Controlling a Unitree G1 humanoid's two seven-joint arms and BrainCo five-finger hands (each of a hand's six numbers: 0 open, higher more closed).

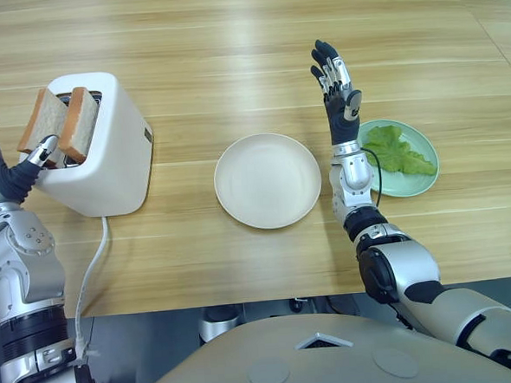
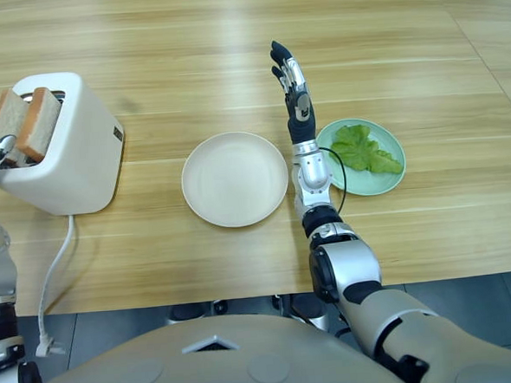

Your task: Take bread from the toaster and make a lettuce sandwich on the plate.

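Nearest, the white cable (image 1: 92, 269) of the toaster (image 1: 106, 157) runs to the edge of the counter (image 1: 199, 256). Behind it, the empty cream plate (image 1: 268, 180) lies in the middle. To its right, a green plate (image 1: 403, 186) carries the lettuce (image 1: 398, 152).

At the left, two bread slices stand up out of the toaster. The left robot hand (image 1: 18, 171) is just at the foot of the left slice (image 1: 44, 118), with the right slice (image 1: 82, 122) beside it. Farther back, the right robot hand (image 1: 336, 87) is raised above the counter between the two plates, spread flat and holding nothing.

I think the step is to pull out the left slice. It should be held by its flat sides and lifted straight along the slot, gently, so the light toaster does not tip or slide.

The left robot hand is partly cut off by the picture edge, but it is open and does not yet grip the slice. The lower parts of both slices are hidden inside the slots.
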